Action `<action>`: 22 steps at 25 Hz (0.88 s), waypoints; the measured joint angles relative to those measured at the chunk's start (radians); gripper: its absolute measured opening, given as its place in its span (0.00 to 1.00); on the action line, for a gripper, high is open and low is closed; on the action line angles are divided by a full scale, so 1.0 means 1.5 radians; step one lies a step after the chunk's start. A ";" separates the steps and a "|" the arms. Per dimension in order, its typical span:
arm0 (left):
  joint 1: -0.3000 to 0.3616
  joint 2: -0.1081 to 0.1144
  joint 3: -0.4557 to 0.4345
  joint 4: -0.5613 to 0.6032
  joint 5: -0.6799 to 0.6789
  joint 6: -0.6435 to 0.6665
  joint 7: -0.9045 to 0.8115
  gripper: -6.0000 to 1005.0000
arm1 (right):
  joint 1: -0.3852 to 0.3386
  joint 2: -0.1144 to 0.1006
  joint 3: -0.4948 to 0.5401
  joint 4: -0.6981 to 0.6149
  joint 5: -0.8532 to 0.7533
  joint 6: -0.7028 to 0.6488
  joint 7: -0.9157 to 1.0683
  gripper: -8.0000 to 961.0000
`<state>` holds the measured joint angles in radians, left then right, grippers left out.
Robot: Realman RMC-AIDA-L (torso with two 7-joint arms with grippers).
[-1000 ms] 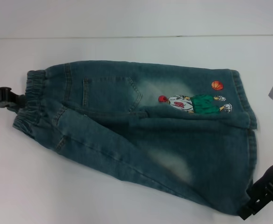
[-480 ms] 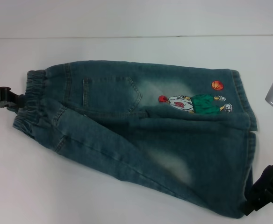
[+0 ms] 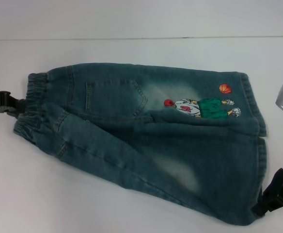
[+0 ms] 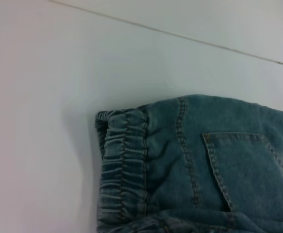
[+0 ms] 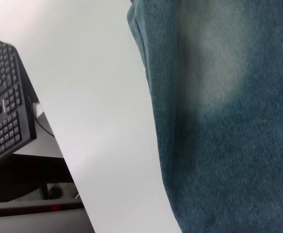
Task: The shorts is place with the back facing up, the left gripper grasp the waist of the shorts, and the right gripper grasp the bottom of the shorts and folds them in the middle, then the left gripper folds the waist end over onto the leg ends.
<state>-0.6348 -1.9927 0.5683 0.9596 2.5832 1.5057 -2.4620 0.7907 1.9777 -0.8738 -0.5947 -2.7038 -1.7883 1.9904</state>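
Right claw closing on hem corner; shorts between claws, left claw gripping waistband; right grip unclear.

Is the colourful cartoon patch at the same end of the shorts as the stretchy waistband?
No: in the head view the cartoon patch lies near the leg hems, at the opposite end of the shorts from the waistband.

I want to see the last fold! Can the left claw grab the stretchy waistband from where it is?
Yes. The left gripper sits right at the waistband of the shorts, pinching its edge above the white table, with nothing between them. It already grips the fabric.
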 joint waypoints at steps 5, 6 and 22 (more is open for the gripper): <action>0.011 -0.001 -0.002 0.003 -0.002 0.003 0.000 0.11 | -0.001 -0.004 0.015 -0.027 0.006 -0.002 -0.019 0.01; 0.014 -0.001 -0.002 0.003 -0.004 0.003 0.000 0.11 | -0.004 -0.004 0.024 -0.038 0.009 -0.004 -0.027 0.01; 0.114 -0.005 -0.051 0.001 -0.189 -0.014 0.098 0.12 | -0.012 -0.020 0.147 -0.060 0.171 0.199 -0.124 0.01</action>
<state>-0.4635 -2.0004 0.4925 0.9607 2.2995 1.4854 -2.3148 0.7729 1.9475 -0.6537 -0.6854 -2.4471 -1.4897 1.8039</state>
